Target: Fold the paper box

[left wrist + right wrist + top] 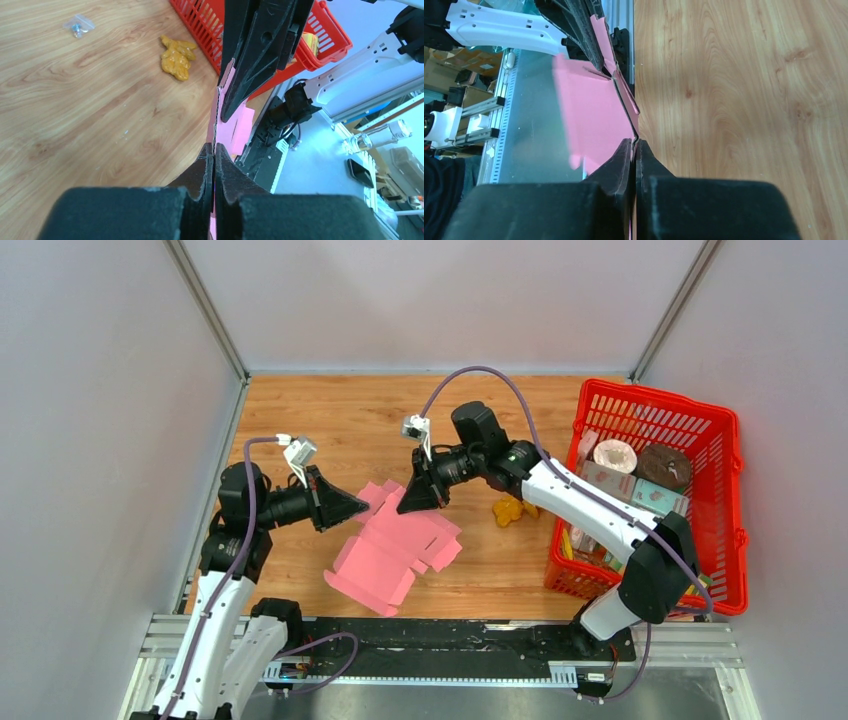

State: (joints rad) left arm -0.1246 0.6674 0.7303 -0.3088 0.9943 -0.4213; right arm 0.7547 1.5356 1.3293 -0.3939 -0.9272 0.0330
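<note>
The paper box (395,548) is a flat pink cardboard cut-out with flaps, held tilted above the wooden table between both arms. My left gripper (362,506) is shut on its left edge; in the left wrist view the pink sheet (231,125) runs edge-on from between my shut fingers (205,172). My right gripper (412,502) is shut on the top edge; in the right wrist view the pink sheet (591,107) spreads away from my shut fingers (624,160). The two grippers face each other, a short gap apart.
A large red mesh basket (722,440) with several printed cartons stands at the right. A yellow lump (510,510) lies on the table beside it, also in the left wrist view (176,57). A small clear bag (79,24) lies farther off. Grey walls enclose the table.
</note>
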